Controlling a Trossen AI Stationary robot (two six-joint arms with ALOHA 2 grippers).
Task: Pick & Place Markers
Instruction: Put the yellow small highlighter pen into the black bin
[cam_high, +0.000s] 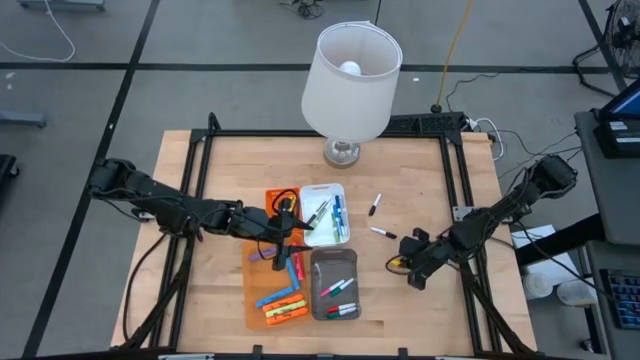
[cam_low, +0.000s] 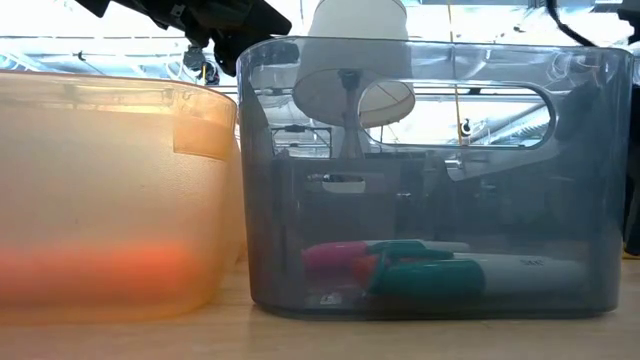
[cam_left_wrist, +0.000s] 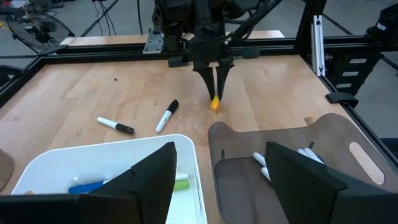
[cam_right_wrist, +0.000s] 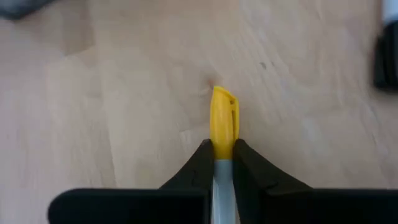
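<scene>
Right gripper is low over bare wood at the lower right of the high view, right of the trays. Its fingers are pinched onto a yellow-capped marker; the cap pokes out ahead of the fingertips, tip down at the table. The left wrist view shows the same grip from across the table: yellow marker between the narrowed fingers.

Left gripper hangs over the trays at frame centre, fingers well apart, nothing between them.

Two black-capped white markers lie loose on the wood between the white tray and the right gripper. White tray holds blue and green markers. Grey tray, below it in the high view, holds pink, green and red ones. Orange tray, left of the grey one, holds orange, blue and purple ones.

Lamp stands at the top centre of the table.
</scene>
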